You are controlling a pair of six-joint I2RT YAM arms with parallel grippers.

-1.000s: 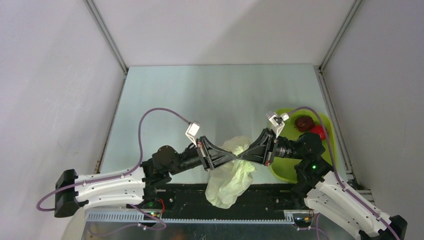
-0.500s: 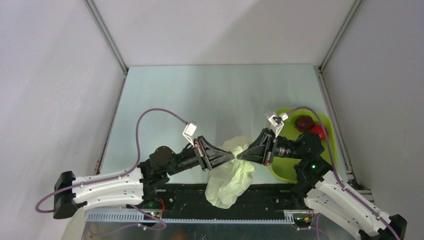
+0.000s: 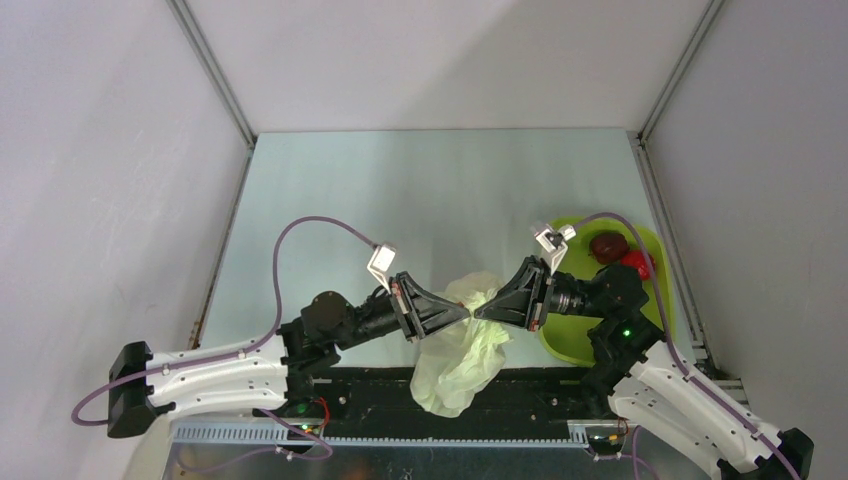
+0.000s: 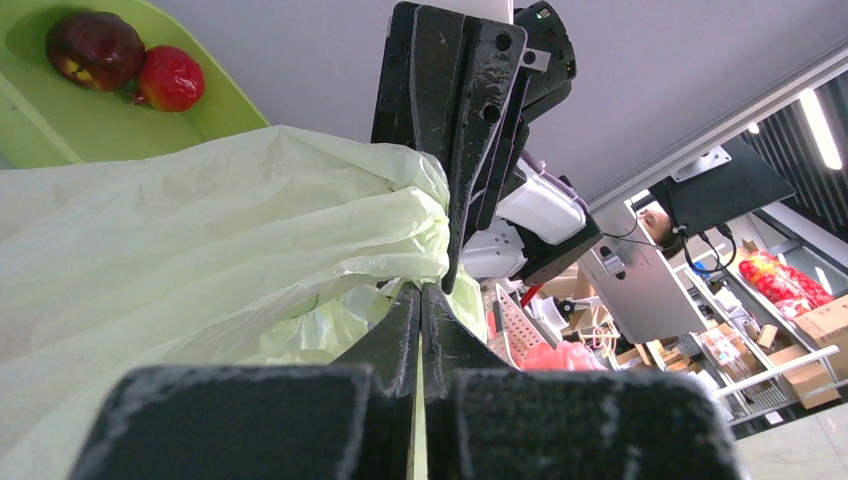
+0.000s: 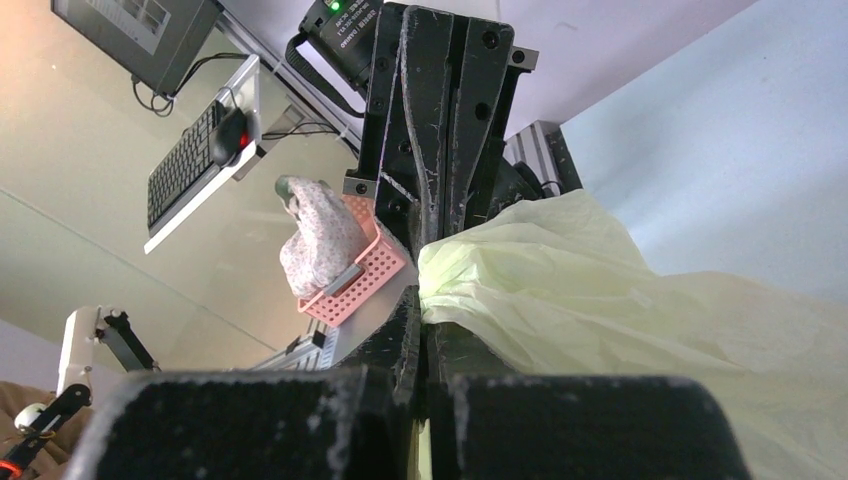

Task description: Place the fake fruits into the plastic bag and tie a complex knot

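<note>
The plastic bag [image 3: 462,350] is a pale crinkled film hanging in the air above the near middle edge of the table. My left gripper [image 3: 466,312] and right gripper [image 3: 478,312] meet tip to tip above it, each shut on a pinch of the bag's film. The film shows in the left wrist view [image 4: 200,230] and in the right wrist view [image 5: 620,290]. A dark maroon fruit [image 3: 607,245] and a bright red fruit [image 3: 637,263] lie in the lime-green tray [image 3: 650,240]; both also show in the left wrist view [image 4: 95,45]. No knot shows.
The green tray sits at the right, under and beyond my right arm. A black rail [image 3: 520,395] runs along the near table edge under the bag. White walls enclose the table on three sides.
My left arm has drawn slightly back to the left; both grippers stay shut on the bag film at the same spot.
</note>
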